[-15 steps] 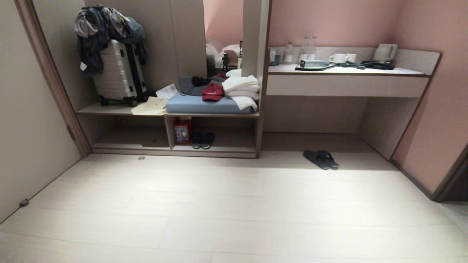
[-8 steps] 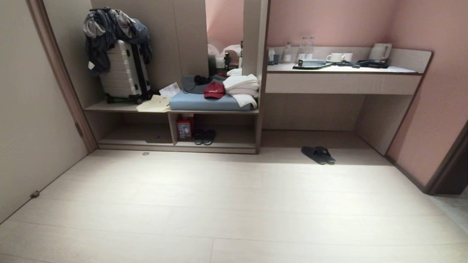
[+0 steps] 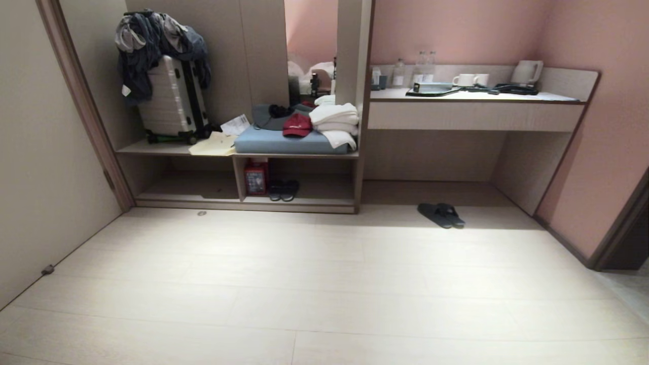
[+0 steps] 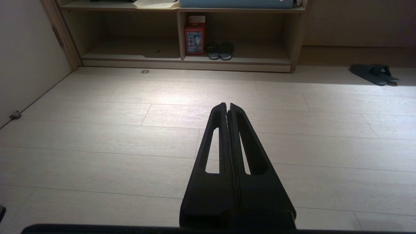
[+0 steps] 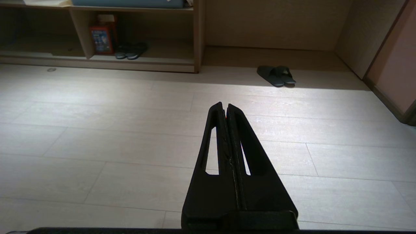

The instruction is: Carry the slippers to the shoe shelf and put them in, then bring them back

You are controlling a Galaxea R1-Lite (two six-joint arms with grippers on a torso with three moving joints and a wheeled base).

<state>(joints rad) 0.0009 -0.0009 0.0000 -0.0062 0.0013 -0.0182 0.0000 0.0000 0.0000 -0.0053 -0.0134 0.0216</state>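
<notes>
A: Is any lettering showing clearly enough to be read anywhere?

B: Nothing is coming through as words. The small red box with a blue printed front panel [image 4: 194, 40] is standing in the low beige wood-grain shoe shelf [image 4: 182, 61], just beside its upright divider, and its print is staying too small to make out.

A: And the dark red fabric cap [image 3: 296, 124]?

B: It is lying on top of that shelf, carrying a pale mark on its front that is not resolving into letters.
</notes>
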